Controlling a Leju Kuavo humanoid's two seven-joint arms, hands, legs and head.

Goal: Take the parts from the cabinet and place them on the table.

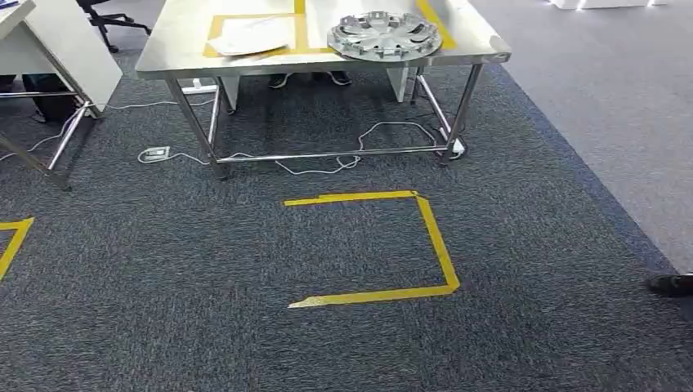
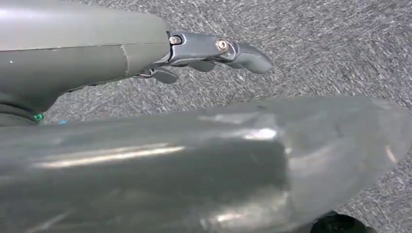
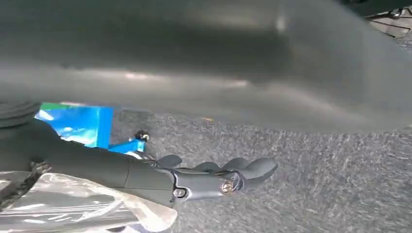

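**One part on the table, and clear plastic by the back of my right hand**

I am looking across dark carpet at the steel table (image 1: pixel 188 51); a silver hubcap (image 1: pixel 384 34) lies on its top near the right end, partly over a yellow tape outline; beside it, inside that outline, rests a pale flat item (image 1: pixel 249 36) that I cannot identify, perhaps a bagged part. On the floor between me and the table an open square of yellow floor tape (image 1: pixel 437 245) marks what I take to be my standing spot; white cables (image 1: pixel 323 167) trail under the table; a person's shoes (image 1: pixel 309 79) show beneath the far edge, and a dark shoe (image 1: pixel 672 284) sits at the right margin.

My left hand (image 2: pixel 204 56) hangs over the carpet, fingers loosely extended and holding nothing. My right hand (image 3: pixel 194 179) also hangs low, fingers lying fairly straight; crinkled clear plastic wrap (image 3: pixel 73 206) shows by its back, away from the palm, and the hand holds nothing; something blue (image 3: pixel 77 124) sits just behind.

My judgement: at least one part is already delivered, so the task is under way but not finished; the cabinet is nowhere before me; as my hands are empty, fetching another part is what remains for this round.
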